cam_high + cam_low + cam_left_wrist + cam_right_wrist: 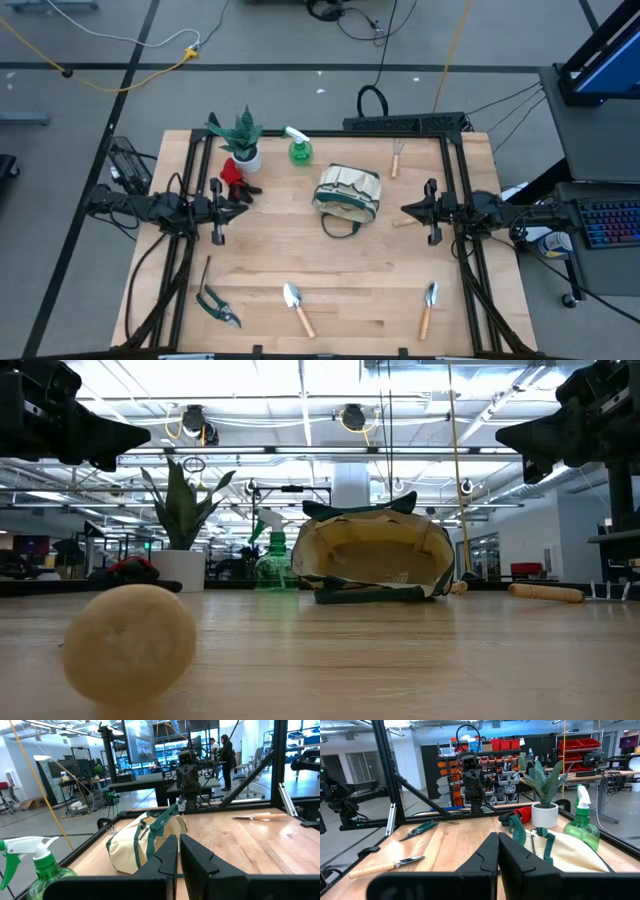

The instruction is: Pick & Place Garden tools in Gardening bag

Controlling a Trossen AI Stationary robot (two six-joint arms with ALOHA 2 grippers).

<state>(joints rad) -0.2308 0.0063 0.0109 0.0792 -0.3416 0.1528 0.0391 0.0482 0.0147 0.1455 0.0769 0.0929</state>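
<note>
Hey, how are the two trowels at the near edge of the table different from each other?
The left trowel lies slanted, its wooden handle angling toward the right; the right trowel lies nearly straight, its handle only slightly slanted. The left trowel sits near the table's middle, beside the pruning shears; the right trowel sits by the right frame post. Both have metal blades pointing away from the near edge and light wooden handles.

Wooden table (350,275); bag (348,192), trowels (297,306) on it

The bag (348,192) sits at the surface's (330,265) center. Spray bottle (299,148) at eleven o'clock, shears (218,306) at seven, two trowels (297,307) near six.
</note>
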